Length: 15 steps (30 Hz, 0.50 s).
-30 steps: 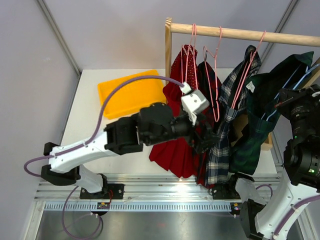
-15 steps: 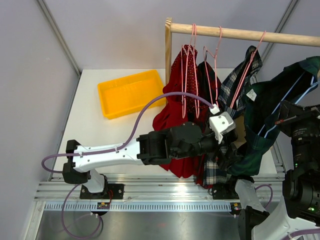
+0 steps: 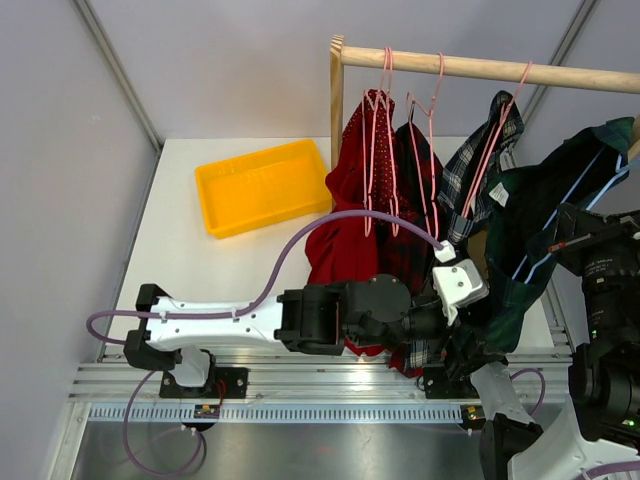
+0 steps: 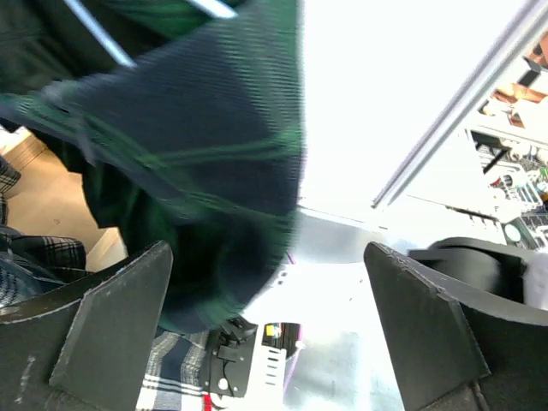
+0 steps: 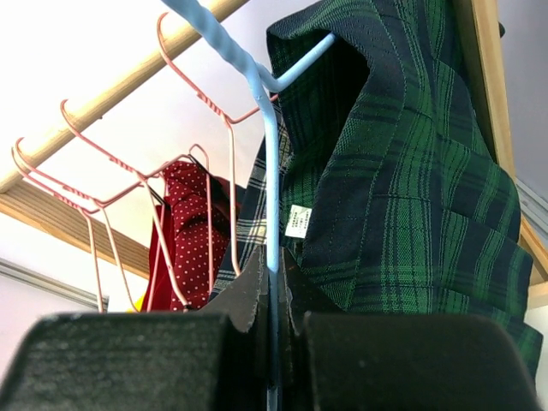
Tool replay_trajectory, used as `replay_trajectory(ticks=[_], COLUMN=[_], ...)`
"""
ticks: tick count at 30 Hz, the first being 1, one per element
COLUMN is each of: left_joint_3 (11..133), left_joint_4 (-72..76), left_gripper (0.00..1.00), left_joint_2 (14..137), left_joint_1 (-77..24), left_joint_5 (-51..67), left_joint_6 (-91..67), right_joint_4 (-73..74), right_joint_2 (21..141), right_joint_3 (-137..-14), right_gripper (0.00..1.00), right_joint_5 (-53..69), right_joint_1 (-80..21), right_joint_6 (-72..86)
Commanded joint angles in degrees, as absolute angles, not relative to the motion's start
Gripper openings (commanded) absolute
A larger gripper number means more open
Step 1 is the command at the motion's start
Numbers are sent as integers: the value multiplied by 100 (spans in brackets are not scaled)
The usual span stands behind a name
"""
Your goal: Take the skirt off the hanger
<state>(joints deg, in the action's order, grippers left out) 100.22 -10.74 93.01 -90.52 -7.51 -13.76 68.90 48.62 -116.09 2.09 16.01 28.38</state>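
Clamped tight in the shut right gripper [image 5: 272, 287]: the stem of a blue hanger [image 5: 272, 171], with the green plaid skirt [image 5: 402, 171] draped over it, at the right end of the wooden rail [image 3: 500, 68]. On the edge of the skirt, a small white label [image 5: 297, 221], its print too small to read. Lower down, the left gripper [image 4: 270, 342] spread fully wide and gripping nothing, with the hem of the skirt hanging between its fingers [image 4: 103, 325], close to one of them.

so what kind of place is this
Most likely a robot test cell, not a shop: bare grey panel walls, a small wooden clothes rack over a white table, and a metal mounting rail along its near edge.
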Motion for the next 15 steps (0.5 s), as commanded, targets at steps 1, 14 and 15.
replay_trajectory(ticks=[1,14,15], left_joint_3=[10389,10184,10317], left_joint_4=[-1045,-140,-210], left_gripper=[99,77,72], left_joint_2=[9071,9622,9737], left_joint_1=[-9088,-9123,-9114], left_joint_5=[-1081,-1055,-1029], left_joint_6=[-1204,-1266,-1248], right_joint_4=[6249,6495,6504], right_joint_2=[4772,5001,5027], right_joint_3=[-11681,-12208,-12243], right_gripper=[0,0,0], right_joint_5=[97,26,35], right_joint_1=[1556,1521,1512], right_joint_6=[2856,2988,3006])
